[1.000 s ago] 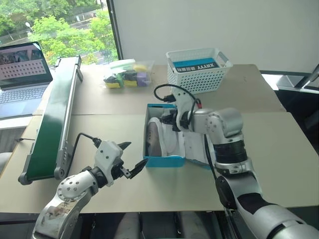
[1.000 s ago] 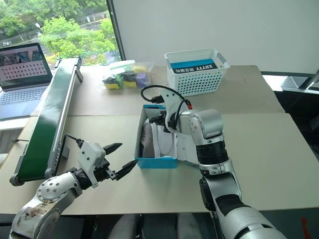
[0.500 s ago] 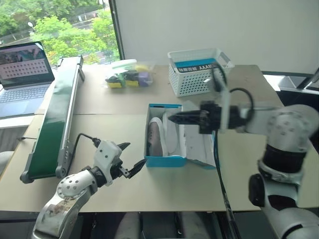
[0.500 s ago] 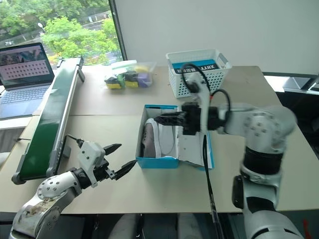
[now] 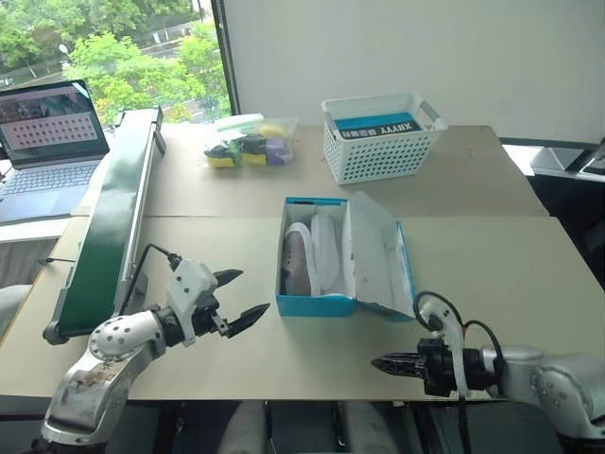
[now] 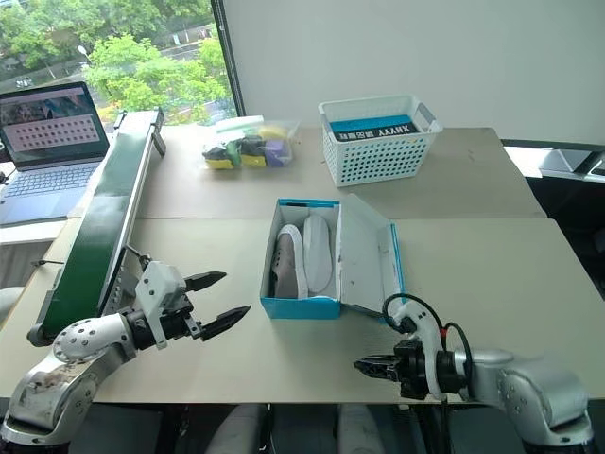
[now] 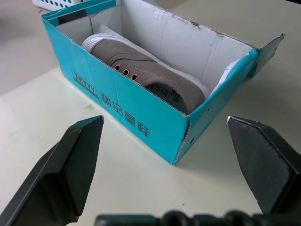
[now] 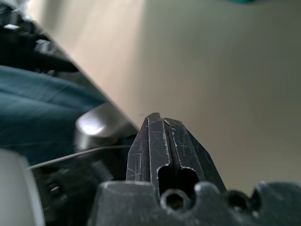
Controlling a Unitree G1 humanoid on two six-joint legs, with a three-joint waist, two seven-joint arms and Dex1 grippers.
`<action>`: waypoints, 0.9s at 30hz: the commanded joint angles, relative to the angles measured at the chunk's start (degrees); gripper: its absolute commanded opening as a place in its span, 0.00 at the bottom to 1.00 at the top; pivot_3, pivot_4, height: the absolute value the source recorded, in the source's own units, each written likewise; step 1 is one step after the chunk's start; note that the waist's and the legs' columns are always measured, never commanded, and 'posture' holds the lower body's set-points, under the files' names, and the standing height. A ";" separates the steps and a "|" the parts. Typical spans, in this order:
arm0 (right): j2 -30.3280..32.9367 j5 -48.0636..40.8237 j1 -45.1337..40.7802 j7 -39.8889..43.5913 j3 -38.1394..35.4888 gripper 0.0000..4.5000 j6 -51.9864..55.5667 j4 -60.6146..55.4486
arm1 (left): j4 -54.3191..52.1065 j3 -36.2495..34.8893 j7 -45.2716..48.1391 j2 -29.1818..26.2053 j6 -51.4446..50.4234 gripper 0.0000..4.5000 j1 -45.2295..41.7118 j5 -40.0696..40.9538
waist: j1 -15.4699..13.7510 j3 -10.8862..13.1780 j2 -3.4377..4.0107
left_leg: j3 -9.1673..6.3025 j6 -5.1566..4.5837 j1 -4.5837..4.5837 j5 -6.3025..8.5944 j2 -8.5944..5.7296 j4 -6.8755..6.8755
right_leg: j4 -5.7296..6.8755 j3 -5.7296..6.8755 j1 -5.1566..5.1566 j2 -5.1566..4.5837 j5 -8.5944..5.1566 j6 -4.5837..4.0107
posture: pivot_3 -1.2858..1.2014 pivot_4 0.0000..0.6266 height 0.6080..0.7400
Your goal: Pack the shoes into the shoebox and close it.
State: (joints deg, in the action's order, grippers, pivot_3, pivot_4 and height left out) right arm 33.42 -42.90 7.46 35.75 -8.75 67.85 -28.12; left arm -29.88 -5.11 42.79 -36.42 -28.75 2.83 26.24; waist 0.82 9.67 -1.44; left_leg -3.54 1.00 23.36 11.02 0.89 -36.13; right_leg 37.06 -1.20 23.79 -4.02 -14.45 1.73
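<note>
The right gripper [image 6: 364,364], fingers pressed together and empty, has withdrawn from the shoebox [image 5: 316,305] to the table's [image 5: 492,255] near edge. The left gripper [image 5: 241,295], fingers spread wide, hovers as before just left of the box's near corner. Both shoes [image 5: 311,257] lie side by side inside the box at table centre, its lid [image 5: 378,265] leaning open to the right. Behind stand a white basket [image 5: 378,142] holding an item lettered "XNYYY", a bag of coloured items [image 5: 241,147], a green conveyor [image 5: 113,218] and a laptop [image 5: 47,142]. The box's side carries "XNYYY" and Chinese characters.
</note>
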 commanded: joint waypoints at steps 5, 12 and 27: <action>-18.78 2.02 0.51 -17.36 -10.28 0.01 -6.21 9.76 | 1.17 1.33 1.58 -0.26 1.10 1.00 -3.09 0.27 | 0.22 -0.05 -0.09 | 0.22 0.01 -0.18 0.01 0.01 0.08 | -0.05 -0.27 -0.13 -0.01 0.03 0.05 | 0.52 0.24 1.00; -31.50 -4.91 -5.70 -28.23 -21.10 0.01 -6.98 18.84 | 2.16 2.19 2.14 -0.38 1.07 1.00 -4.60 0.08 | 0.50 -0.31 -0.68 | 0.27 0.02 -0.73 0.02 0.14 0.15 | -0.30 -0.37 -0.68 0.08 -0.14 -0.31 | 0.52 0.24 1.00; -42.45 -32.95 -15.67 -40.81 -35.89 0.01 -12.54 28.68 | 1.15 2.53 1.36 -0.17 1.15 1.00 -4.10 -0.48 | 3.17 -0.49 -1.12 | 0.78 0.17 -1.27 0.14 1.21 0.29 | -1.11 -1.23 -1.18 1.00 0.19 -0.74 | 0.52 0.24 1.00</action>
State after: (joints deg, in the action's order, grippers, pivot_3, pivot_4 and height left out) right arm -6.05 -71.60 -6.94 -5.34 -45.66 57.21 0.56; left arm -26.63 -2.28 44.39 -36.53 -28.71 -1.40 25.82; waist 3.99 9.18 -2.56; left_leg -2.72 1.17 22.16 11.16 2.10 -35.83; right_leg 35.96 -2.47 22.70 -3.02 -14.25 0.99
